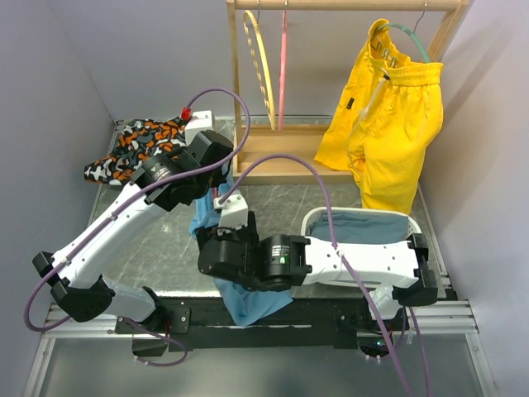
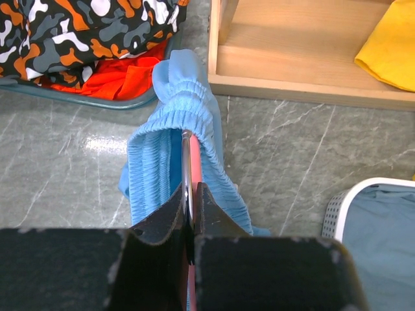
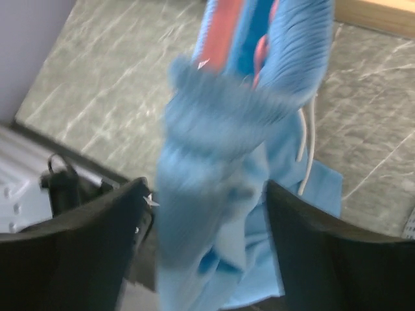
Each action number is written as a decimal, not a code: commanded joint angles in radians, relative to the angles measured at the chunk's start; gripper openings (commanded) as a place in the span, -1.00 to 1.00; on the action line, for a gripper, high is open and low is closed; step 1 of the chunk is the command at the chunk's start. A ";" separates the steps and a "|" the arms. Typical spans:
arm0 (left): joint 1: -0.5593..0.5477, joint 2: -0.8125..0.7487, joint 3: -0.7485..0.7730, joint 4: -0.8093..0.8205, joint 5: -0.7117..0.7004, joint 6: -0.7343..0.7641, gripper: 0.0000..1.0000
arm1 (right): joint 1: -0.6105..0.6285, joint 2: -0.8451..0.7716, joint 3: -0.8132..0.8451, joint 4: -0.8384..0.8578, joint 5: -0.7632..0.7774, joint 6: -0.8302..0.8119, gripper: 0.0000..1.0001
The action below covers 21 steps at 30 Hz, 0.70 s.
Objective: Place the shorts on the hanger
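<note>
Left tool (image 2: 192, 194): clamped on hanger (image 2: 192, 162).
Shorts (image 2: 155, 168): waistband draped over hanger, above worktop (image 2: 292, 149).
Right tool (image 3: 207, 188): wide open, straddling shorts.
Basket (image 2: 345, 199): blue cloth (image 2: 382, 240).
Tray (image 2: 97, 101): camo garment (image 2: 78, 32).

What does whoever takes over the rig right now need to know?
Left end effector: shut on the pink hanger, held up off the table.
Right end effector: open, one finger on either side of the hanging blue shorts, not clamping them.
Done: the elastic waistband is draped over the hanger, and pink bars show inside it.
Left: seat the shorts evenly on the hanger. Fabric hides how far along they sit, so check before releasing.
</note>
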 commanded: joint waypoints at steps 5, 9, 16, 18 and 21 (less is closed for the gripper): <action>-0.004 -0.022 0.066 0.029 0.012 -0.017 -0.98 | -0.112 -0.118 -0.114 0.151 0.024 -0.095 -0.32; -0.004 -0.036 0.072 0.038 0.051 -0.007 -0.98 | -0.152 -0.152 -0.176 0.181 -0.014 -0.151 -1.00; -0.004 -0.042 0.083 0.039 0.093 0.027 -0.33 | -0.153 -0.336 -0.392 0.420 -0.004 -0.331 -1.00; -0.002 -0.055 0.080 0.044 0.101 0.035 0.18 | -0.153 -0.379 -0.421 0.448 -0.002 -0.352 -1.00; -0.004 -0.065 0.086 0.052 0.122 0.059 0.68 | -0.153 -0.428 -0.479 0.513 -0.010 -0.385 -1.00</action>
